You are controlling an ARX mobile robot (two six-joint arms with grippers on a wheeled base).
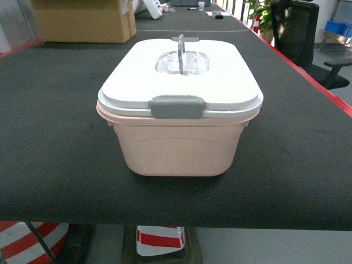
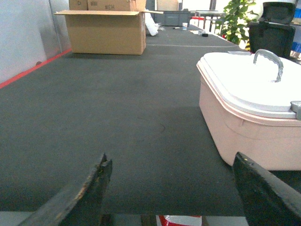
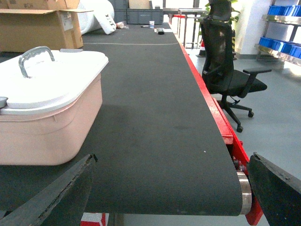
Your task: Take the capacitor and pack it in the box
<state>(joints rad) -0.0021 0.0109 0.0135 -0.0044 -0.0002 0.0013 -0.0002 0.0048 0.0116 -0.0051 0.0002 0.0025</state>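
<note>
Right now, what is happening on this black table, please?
Nothing is being handled at this moment. The pink tub stands on the black table with its white lid on, the grey clip in front and the handle upright. The left tool and the right tool are both open and hold nothing, low at the near edge on either side of the tub. No capacitor shows in any view. A cardboard box stands further back.

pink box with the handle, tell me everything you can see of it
The box is a pale pink, rounded-rectangular plastic tub with a white lid closed on top. A grey clip shows at the near end, and a grey handle stands upright at the lid's centre. It sits upright on the black table; neither gripper touches it.
</note>
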